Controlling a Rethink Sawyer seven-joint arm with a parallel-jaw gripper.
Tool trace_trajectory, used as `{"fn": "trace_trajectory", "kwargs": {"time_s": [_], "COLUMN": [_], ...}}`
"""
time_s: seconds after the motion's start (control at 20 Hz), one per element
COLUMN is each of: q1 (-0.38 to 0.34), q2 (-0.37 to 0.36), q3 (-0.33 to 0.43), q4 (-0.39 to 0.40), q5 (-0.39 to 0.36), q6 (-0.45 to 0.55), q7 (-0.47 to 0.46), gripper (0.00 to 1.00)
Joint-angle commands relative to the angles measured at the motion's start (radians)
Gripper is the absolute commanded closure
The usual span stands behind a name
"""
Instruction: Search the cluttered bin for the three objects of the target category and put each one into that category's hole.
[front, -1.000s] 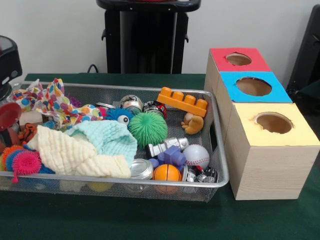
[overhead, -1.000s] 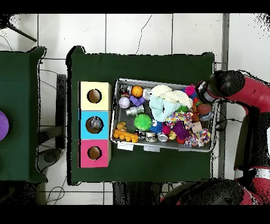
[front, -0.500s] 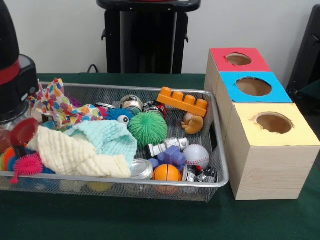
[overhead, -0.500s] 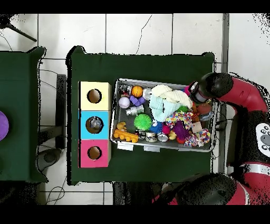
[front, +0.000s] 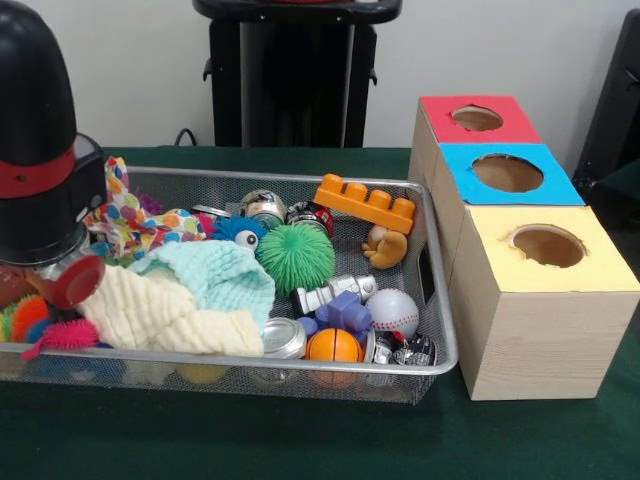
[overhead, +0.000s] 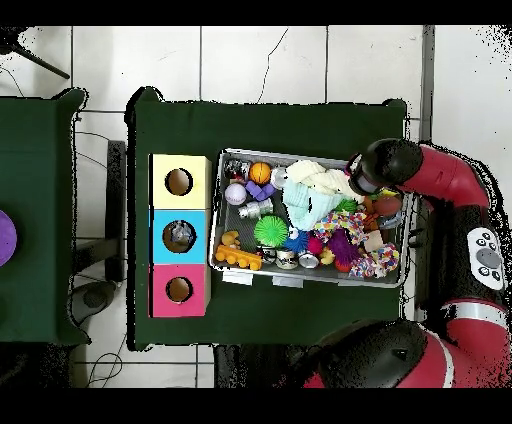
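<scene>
Here the silver wire-mesh bin (front: 440, 330) lies on the green table beside the wooden three-hole box (front: 530, 290). The red and black arm's gripper (front: 45, 250) hangs over the bin's end farthest from the box; whether its jaws are open I cannot tell. The target category is unknown; small toys like the white baseball (front: 393, 312) lie toward the box end.

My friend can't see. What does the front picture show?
A wire bin full of toys and cloths sits beside three wooden boxes with red, blue and yellow holed tops. The robot arm hangs over the bin's left end.
</scene>
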Motion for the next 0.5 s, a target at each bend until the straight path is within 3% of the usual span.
{"fn": "trace_trajectory", "kwargs": {"time_s": [0.05, 0.5], "q1": [0.049, 0.107], "q2": [0.042, -0.018], "q3": [0.006, -0.039], "q4": [0.135, 0.245], "q5": [0.041, 0.143], "q6": [-0.099, -0.062], "q7": [0.152, 0.249], "gripper": [1.0, 1.0]}}
